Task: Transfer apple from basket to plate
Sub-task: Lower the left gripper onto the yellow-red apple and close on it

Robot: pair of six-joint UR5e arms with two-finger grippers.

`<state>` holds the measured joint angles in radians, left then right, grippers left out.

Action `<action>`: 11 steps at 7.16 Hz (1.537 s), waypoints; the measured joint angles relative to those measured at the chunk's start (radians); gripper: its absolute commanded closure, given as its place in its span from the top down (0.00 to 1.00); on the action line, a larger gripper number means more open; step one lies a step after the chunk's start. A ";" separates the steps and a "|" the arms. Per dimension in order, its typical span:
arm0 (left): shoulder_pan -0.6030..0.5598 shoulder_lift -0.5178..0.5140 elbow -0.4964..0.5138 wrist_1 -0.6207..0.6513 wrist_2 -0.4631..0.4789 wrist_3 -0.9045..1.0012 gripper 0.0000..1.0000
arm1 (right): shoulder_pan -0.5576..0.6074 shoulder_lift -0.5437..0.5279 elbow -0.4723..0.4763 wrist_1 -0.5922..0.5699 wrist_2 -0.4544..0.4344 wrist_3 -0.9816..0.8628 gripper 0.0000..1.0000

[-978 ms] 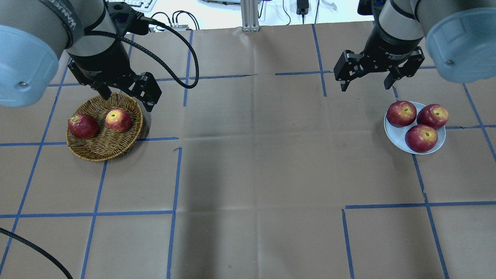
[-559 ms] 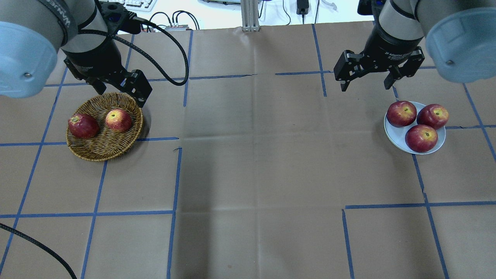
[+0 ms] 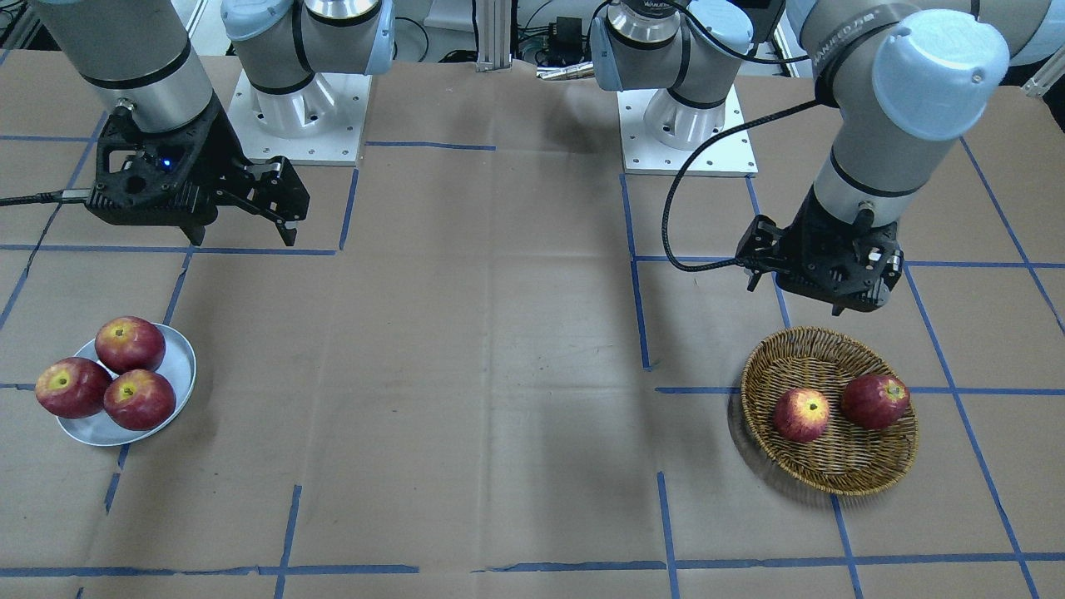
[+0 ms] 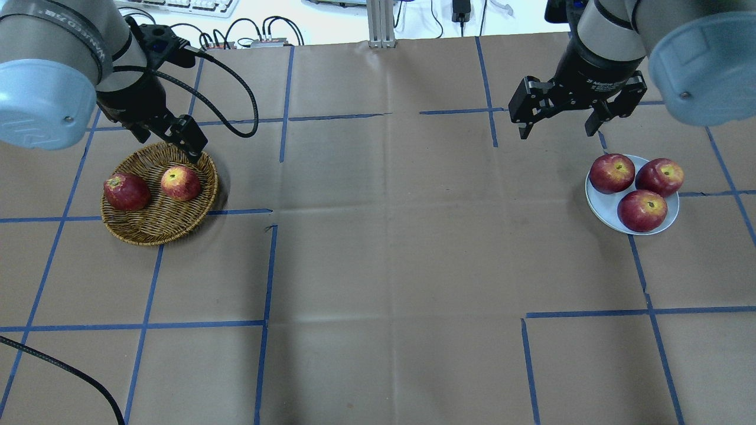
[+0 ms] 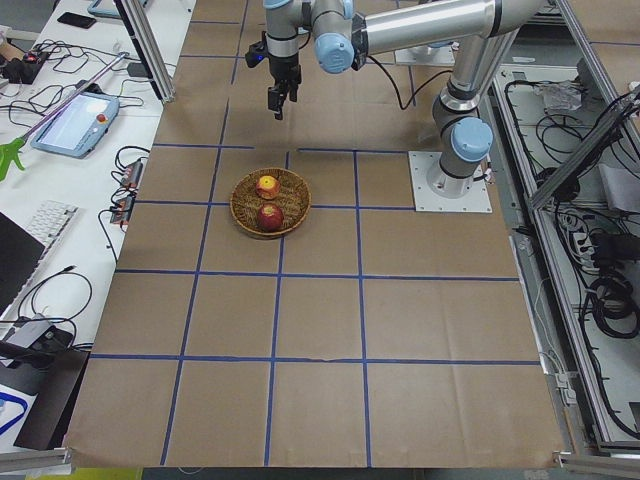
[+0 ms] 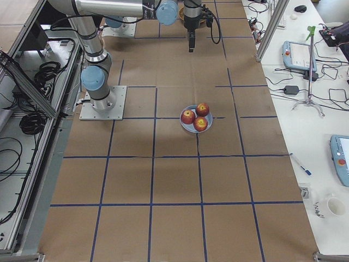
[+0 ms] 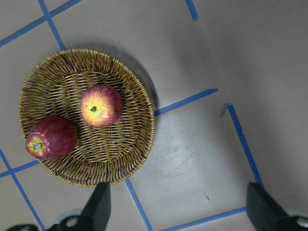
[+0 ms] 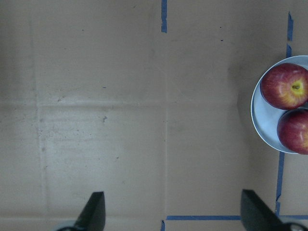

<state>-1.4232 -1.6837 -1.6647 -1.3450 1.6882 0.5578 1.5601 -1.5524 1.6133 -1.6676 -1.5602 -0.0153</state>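
The apple [image 4: 181, 183], red with a yellow-orange blush, lies in the wicker basket [image 4: 159, 236] at the table's left, next to a darker red apple [image 4: 126, 192]. It also shows in the left wrist view [image 7: 101, 106] and the front view [image 3: 801, 414]. My left gripper [image 4: 168, 144] hangs open and empty above the basket's far rim, its fingers [image 7: 98, 207] wide apart. The white plate [image 4: 602, 209] at the right holds three red apples. My right gripper [image 4: 556, 133] is open and empty, above the table behind and to the left of the plate [image 8: 257, 120].
The table is covered in brown paper with blue tape lines [image 4: 266, 265]. A black cable [image 4: 236, 77] loops from the left wrist. Both robot bases [image 3: 686, 125] stand at the table's back edge.
My left arm has swung to the left and turned its wrist, its gripper staying open over the basket's far rim. The right arm, apples, basket and plate have not moved.
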 measured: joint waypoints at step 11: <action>0.163 -0.337 -0.044 0.322 -0.058 0.277 0.99 | 0.000 0.000 0.000 0.000 0.000 0.000 1.00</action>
<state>-1.2606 -2.0204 -1.7082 -1.0228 1.6304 0.8345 1.5600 -1.5524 1.6138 -1.6675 -1.5601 -0.0153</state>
